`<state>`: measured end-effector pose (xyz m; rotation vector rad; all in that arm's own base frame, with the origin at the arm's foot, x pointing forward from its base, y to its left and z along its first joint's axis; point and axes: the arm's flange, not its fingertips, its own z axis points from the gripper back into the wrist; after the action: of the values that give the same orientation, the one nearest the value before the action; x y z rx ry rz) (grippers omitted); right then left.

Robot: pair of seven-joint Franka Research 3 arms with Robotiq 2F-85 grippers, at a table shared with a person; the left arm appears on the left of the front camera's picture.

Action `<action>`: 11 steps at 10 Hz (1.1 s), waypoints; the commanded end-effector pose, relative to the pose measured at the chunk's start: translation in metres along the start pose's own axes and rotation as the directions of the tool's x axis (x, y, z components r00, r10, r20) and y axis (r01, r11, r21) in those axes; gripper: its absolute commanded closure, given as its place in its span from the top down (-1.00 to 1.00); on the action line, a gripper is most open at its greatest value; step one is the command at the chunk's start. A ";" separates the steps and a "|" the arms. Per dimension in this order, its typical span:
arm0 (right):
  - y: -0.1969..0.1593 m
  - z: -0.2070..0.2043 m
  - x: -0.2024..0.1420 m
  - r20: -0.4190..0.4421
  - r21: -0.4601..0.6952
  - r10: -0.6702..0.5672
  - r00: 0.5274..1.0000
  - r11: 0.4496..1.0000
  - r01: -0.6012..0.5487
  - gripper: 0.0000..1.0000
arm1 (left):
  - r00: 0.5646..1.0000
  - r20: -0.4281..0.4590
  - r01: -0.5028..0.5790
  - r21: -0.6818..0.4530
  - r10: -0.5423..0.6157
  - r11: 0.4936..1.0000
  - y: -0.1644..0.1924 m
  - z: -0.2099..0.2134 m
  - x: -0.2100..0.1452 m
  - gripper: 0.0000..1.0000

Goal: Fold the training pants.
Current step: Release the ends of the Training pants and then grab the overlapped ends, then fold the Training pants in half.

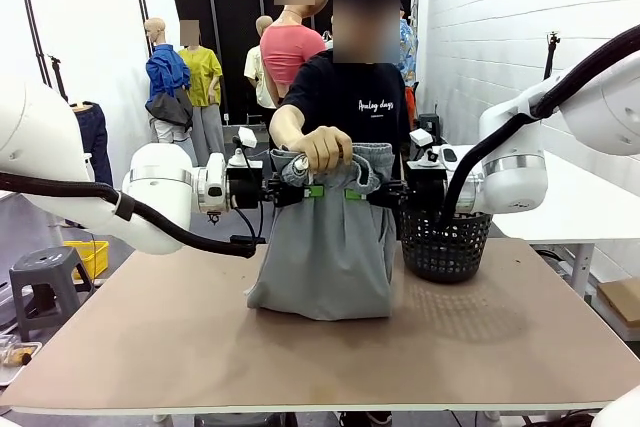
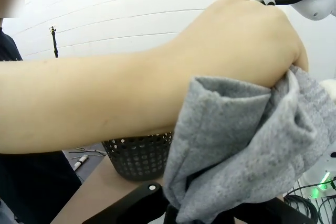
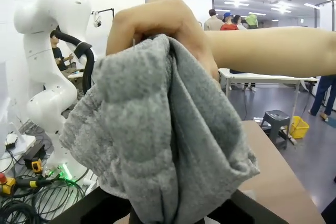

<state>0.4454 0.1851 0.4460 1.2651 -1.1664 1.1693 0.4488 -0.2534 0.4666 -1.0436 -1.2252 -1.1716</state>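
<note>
we see light grey training pants (image 1: 325, 247) held upright over the middle of the desk (image 1: 150, 337). their lower end is bunched and rests on the desk top, and the gathered waistband is at the top. a person at the far side grips the middle of the waistband in one hand (image 1: 322, 149), with the fist closed over the cloth.

the left gripper (image 1: 312, 190) comes in level from the left. its fingers are clenched on the left part of the waistband, just below the person's hand. the right gripper (image 1: 356, 193) comes in level from the right and its fingers are clenched on the right part of the waistband. the two grippers face each other, close together, with the cloth between them.

in each wrist view we see grey jersey cloth rising from between that gripper's own fingers, up to the person's fist above it.

a black mesh basket (image 1: 445, 245) stands on the desk just to the right of the pants.
</note>
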 end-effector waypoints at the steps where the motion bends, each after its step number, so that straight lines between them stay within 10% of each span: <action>1: -0.010 -0.001 0.006 -0.008 0.037 -0.016 1.000 0.999 0.016 -1.00 | 1.000 0.005 0.023 -0.018 -0.023 1.000 0.003 -0.001 0.000 -1.00; 11: -0.002 0.000 0.001 -0.010 0.008 0.003 1.000 1.000 -0.003 -1.00 | 1.000 -0.003 0.001 -0.002 -0.001 1.000 0.000 0.000 -0.001 -1.00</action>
<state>0.4501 0.1856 0.4442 1.2614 -1.1508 1.1860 0.4501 -0.2526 0.4634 -1.0425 -1.1993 -1.1770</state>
